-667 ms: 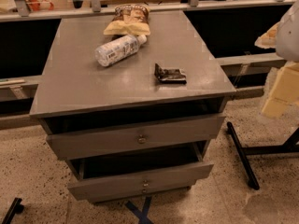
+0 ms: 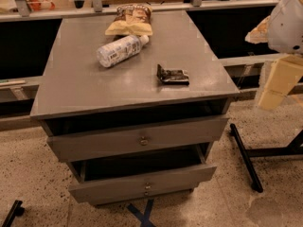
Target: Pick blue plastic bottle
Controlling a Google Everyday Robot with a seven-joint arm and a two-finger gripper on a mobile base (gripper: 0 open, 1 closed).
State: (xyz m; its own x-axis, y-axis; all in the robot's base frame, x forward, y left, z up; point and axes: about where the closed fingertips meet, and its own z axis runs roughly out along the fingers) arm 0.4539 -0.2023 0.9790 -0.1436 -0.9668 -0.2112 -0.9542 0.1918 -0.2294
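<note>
A grey bench (image 2: 94,98) with two drawers stands on a speckled floor, seen from above and in front. My hand (image 2: 277,82) is at the far right edge of the view, out beyond the bench's right side and hanging higher than its top; it appears only as a blurred cream shape below the white shell of my arm (image 2: 289,20), which is cut off by the frame. I cannot tell whether the hand is wide or narrow; it holds nothing that I can see. The blue plastic bottle (image 2: 120,50) lies on its side on the back left part of the bench top, well apart from my hand, its white cap pointing toward the back right. The print on its label is too small to read. The cap ends just beside the lower edge of a brown-and-yellow snack bag (image 2: 131,20) at the back of the bench; I cannot tell whether they touch. A small dark crumpled wrapper (image 2: 173,74) lies apart from both, nearer the front right. The upper drawer (image 2: 142,138) and the lower drawer (image 2: 147,183) both stand partly pulled out, their insides in shadow. A black stand leg (image 2: 244,157) rests on the floor to the right.
</note>
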